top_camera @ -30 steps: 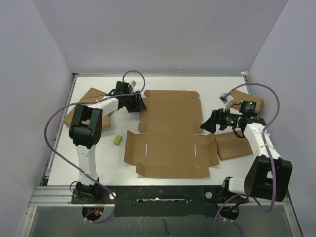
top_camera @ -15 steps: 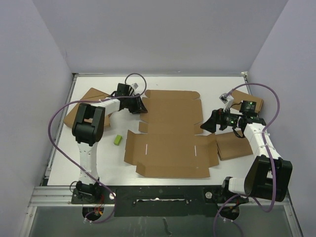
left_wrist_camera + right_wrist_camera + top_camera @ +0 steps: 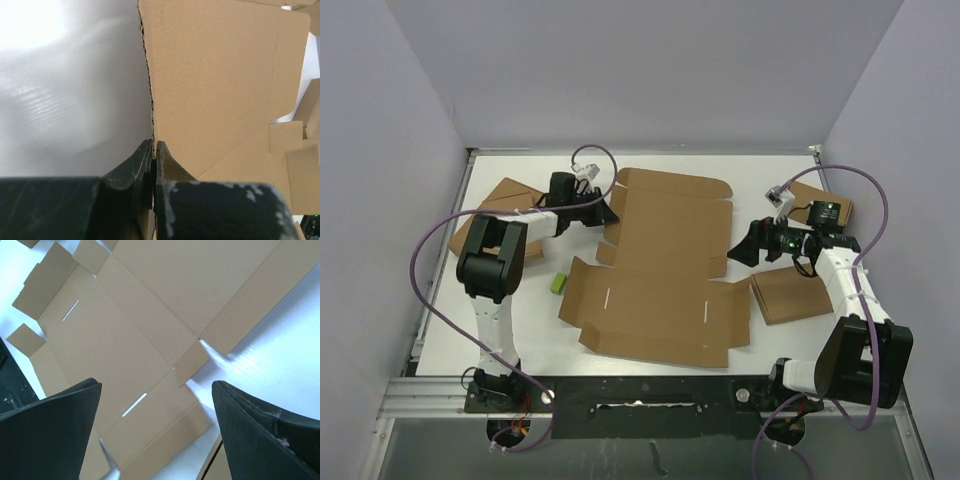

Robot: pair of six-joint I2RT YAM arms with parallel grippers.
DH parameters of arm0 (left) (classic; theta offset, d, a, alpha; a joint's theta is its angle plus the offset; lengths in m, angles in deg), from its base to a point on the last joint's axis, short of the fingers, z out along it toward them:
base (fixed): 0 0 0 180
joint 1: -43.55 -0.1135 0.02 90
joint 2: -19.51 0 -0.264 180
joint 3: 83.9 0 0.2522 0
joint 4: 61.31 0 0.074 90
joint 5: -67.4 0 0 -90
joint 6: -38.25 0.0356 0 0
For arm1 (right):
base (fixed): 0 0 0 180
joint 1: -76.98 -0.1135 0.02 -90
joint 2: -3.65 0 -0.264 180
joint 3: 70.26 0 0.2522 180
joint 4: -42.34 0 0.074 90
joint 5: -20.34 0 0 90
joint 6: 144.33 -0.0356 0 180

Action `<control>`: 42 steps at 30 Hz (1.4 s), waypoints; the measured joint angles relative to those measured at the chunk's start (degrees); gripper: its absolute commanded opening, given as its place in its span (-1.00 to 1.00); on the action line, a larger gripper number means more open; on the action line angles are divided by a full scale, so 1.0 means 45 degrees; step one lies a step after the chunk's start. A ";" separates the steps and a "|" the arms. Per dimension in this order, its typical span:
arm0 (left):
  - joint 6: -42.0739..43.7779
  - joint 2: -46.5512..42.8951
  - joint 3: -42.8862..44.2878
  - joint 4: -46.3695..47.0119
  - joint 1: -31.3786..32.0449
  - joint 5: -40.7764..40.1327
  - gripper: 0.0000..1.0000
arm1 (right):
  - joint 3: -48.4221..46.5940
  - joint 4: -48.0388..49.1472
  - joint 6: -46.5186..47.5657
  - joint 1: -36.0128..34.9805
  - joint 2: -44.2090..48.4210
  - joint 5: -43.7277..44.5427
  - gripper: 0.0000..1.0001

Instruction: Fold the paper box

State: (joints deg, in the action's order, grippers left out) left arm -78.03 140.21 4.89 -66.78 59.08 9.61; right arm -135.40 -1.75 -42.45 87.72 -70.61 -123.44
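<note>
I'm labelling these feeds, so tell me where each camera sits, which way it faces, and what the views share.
Top external: above and behind the arms, looking down at the table; both arms show, left gripper at the box edge, right gripper beside the box.
Left wrist: on the left wrist, facing along its shut gripper, clamped on the box edge.
Right wrist: on the right wrist, facing down at the box between its open fingers.
Shared: all three show the box.

A small green block (image 3: 558, 284) lies on the white table (image 3: 450, 330), between a left flat brown box (image 3: 496, 199) and a right flat box (image 3: 786, 297).
</note>
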 measured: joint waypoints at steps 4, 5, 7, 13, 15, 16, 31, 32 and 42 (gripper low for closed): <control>0.0418 -0.1370 -0.1379 0.1549 0.0049 0.0180 -1.00 | -0.0364 -0.0073 0.0248 0.0136 0.0073 0.0306 0.96; 0.0510 -0.1792 -0.1715 0.2118 0.0073 0.0262 -1.00 | -0.0418 -0.0049 0.0267 0.0267 0.0146 0.0340 0.96; 0.0656 -0.2467 -0.2157 0.3055 0.0117 0.0408 -1.00 | -0.0578 -0.0049 0.0262 0.0695 0.0228 0.0306 0.97; 0.0787 -0.3643 -0.2861 0.5586 0.0165 0.1001 -1.00 | -0.1744 0.0267 0.0151 0.1690 -0.0549 -0.0597 0.99; 0.0787 -0.3716 -0.2973 0.6183 0.0170 0.1185 -1.00 | -0.1865 0.0695 -0.0092 0.1690 -0.0811 -0.0869 0.99; 0.0782 -0.3716 -0.3050 0.6441 0.0175 0.1277 -1.00 | -0.1870 0.0913 -0.0214 0.1690 -0.0903 -0.0986 0.98; 0.0792 -0.3716 -0.3551 0.7703 0.0228 0.2011 -1.00 | -0.3487 0.3036 -0.0894 0.1185 -0.3254 -0.0894 0.87; 0.0797 -0.3716 -0.3570 0.7762 0.0233 0.2035 -1.00 | -0.3565 0.3157 -0.0918 0.1205 -0.3400 -0.0792 0.86; 0.0816 -0.3716 -0.3687 0.8097 0.0296 0.2361 -1.00 | -0.3793 0.3691 -0.1078 0.0869 -0.4294 -0.0855 0.75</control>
State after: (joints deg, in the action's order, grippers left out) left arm -74.36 123.49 -11.70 -30.34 60.41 20.23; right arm -152.47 14.86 -47.30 91.63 -89.93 -127.28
